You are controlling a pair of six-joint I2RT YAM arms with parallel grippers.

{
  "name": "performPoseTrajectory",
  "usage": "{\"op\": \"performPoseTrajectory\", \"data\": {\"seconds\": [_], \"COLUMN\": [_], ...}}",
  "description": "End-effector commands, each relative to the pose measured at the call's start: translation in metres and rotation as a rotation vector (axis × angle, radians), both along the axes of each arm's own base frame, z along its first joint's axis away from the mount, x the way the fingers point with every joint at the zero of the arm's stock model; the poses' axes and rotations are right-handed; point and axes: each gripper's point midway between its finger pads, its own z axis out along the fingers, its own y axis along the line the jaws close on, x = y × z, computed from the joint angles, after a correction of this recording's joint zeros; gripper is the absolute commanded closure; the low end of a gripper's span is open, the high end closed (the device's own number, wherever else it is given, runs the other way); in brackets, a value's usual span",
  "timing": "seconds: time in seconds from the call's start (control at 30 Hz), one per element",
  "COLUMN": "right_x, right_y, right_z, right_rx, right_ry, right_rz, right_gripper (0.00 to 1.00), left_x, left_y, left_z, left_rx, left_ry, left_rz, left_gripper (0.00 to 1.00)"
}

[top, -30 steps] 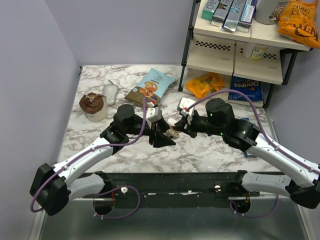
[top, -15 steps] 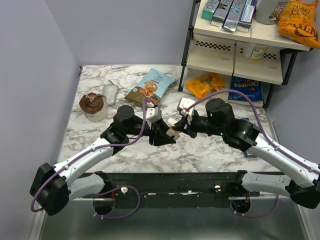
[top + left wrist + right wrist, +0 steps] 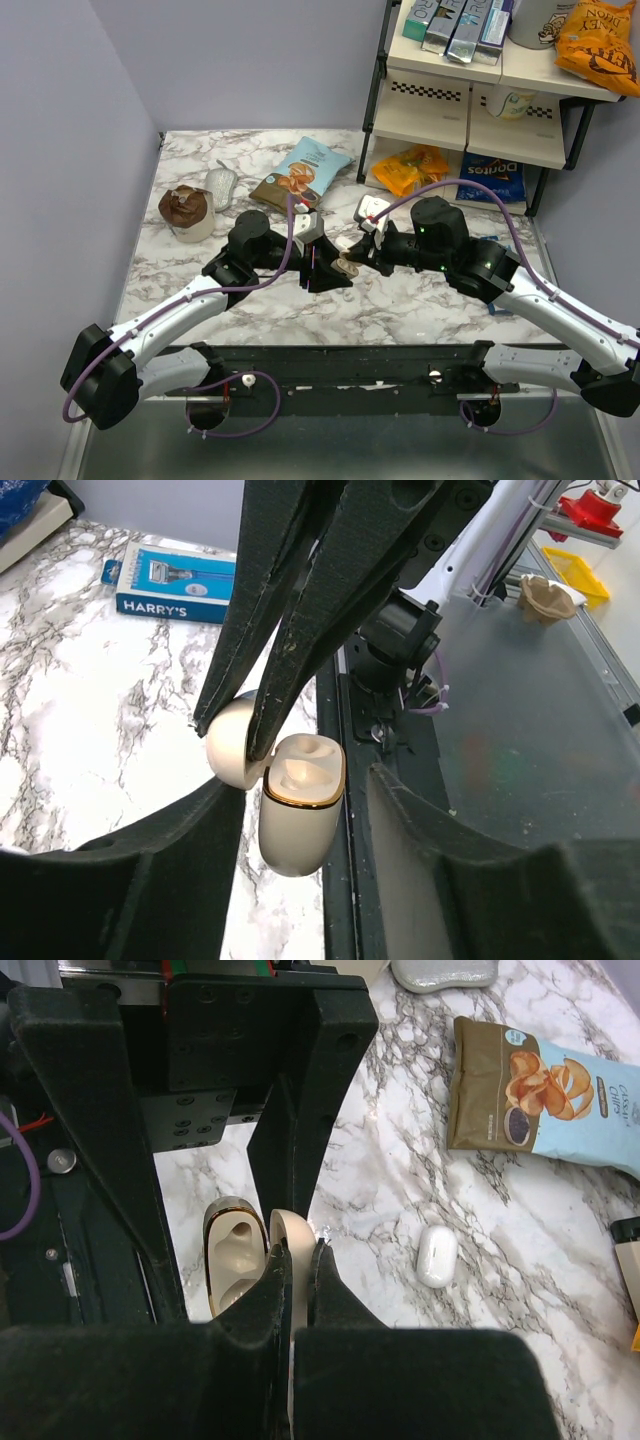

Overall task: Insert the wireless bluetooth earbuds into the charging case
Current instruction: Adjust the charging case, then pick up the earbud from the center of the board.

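Observation:
The charging case (image 3: 345, 268) hangs open above the marble between both grippers. My right gripper (image 3: 299, 1252) is shut on its lid (image 3: 290, 1240), also seen in the left wrist view (image 3: 232, 755). The case body (image 3: 300, 825) has a gold rim, and its tan wells (image 3: 232, 1260) are empty. My left gripper (image 3: 305, 855) is open, one finger on each side of the case body, with a gap at the right finger (image 3: 450, 870). No earbud shows for certain. A tiny white speck (image 3: 343, 294) lies on the marble below the grippers.
A plain white oval object (image 3: 437, 1255) lies on the marble beyond the case. A chips bag (image 3: 303, 172), a brown cup (image 3: 186, 212) and a grey item (image 3: 221, 186) sit at the back left. A shelf unit (image 3: 470, 100) stands back right. A Harry's box (image 3: 175, 580) lies to the right.
My left gripper has edged slightly right, closing in around the case body. My right gripper still holds the lid in the same place.

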Motion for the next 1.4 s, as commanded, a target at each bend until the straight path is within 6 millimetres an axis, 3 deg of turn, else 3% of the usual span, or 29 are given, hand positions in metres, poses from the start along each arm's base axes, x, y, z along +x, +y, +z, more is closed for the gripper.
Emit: {"op": "performPoseTrajectory", "data": {"seconds": [0.0, 0.03, 0.3, 0.4, 0.43, 0.47, 0.57, 0.63, 0.67, 0.7, 0.77, 0.8, 1.0, 1.13, 1.23, 1.27, 1.3, 1.37], "right_x": [0.002, 0.001, 0.001, 0.001, 0.001, 0.001, 0.002, 0.002, 0.002, 0.003, 0.005, 0.007, 0.021, 0.034, 0.054, 0.059, 0.069, 0.075], "right_y": [0.002, 0.002, 0.002, 0.001, 0.001, 0.001, 0.000, -0.001, -0.001, -0.001, -0.003, -0.004, -0.018, -0.032, -0.056, -0.063, -0.077, -0.097], "right_z": [0.013, 0.013, 0.013, 0.016, 0.016, 0.017, 0.018, 0.018, 0.019, 0.020, 0.023, 0.027, 0.062, 0.076, 0.067, 0.048, 0.039, 0.017], "right_rx": [0.030, 0.030, 0.031, 0.036, 0.037, 0.040, 0.041, 0.043, 0.045, 0.046, 0.055, 0.071, 0.186, 0.268, 0.322, 0.306, 0.313, 0.352], "right_ry": [-0.023, -0.023, -0.022, -0.024, -0.022, -0.023, -0.022, -0.019, -0.019, -0.019, -0.018, -0.023, -0.033, 0.008, 0.073, 0.104, 0.126, 0.217], "right_rz": [-0.009, -0.009, -0.006, -0.010, -0.014, -0.012, -0.021, -0.027, -0.033, -0.038, -0.061, -0.076, -0.231, -0.379, -0.575, -0.629, -0.703, -0.822], "right_gripper": [0.99, 0.99, 0.99, 0.99, 0.99, 0.99, 0.98, 0.91, 0.87, 0.71, 0.55, 0.42, 0.19, 0.11, 0.11, 0.12, 0.12, 0.13], "left_x": [0.003, 0.002, 0.002, 0.002, 0.003, 0.003, 0.004, 0.005, 0.005, 0.005, 0.006, 0.006, 0.010, 0.020, 0.023, 0.031, 0.027, 0.037], "left_y": [0.000, 0.000, 0.000, -0.001, -0.001, -0.001, -0.002, -0.001, -0.001, 0.000, 0.001, 0.001, 0.005, 0.011, 0.020, 0.025, 0.030, 0.041], "left_z": [0.004, 0.003, 0.003, 0.001, 0.001, 0.000, 0.000, 0.000, 0.001, 0.002, 0.002, 0.003, 0.003, 0.003, 0.006, 0.010, 0.018, 0.010], "left_rx": [-0.019, -0.018, -0.021, -0.018, -0.016, -0.011, -0.015, -0.017, -0.020, -0.024, -0.024, -0.027, -0.035, -0.059, -0.109, -0.138, -0.174, -0.183], "left_ry": [-0.033, -0.032, -0.034, -0.030, -0.025, -0.019, -0.016, -0.015, -0.018, -0.023, -0.025, -0.028, -0.039, -0.043, -0.040, -0.048, -0.069, -0.069], "left_rz": [0.010, 0.007, 0.002, 0.002, 0.004, 0.005, 0.013, 0.021, 0.029, 0.032, 0.039, 0.045, 0.091, 0.197, 0.287, 0.354, 0.371, 0.483], "left_gripper": [0.46, 0.51, 0.65, 0.82, 0.94, 0.99, 1.00, 1.00, 1.00, 1.00, 1.00, 1.00, 1.00, 1.00, 1.00, 1.00, 1.00, 1.00]}}
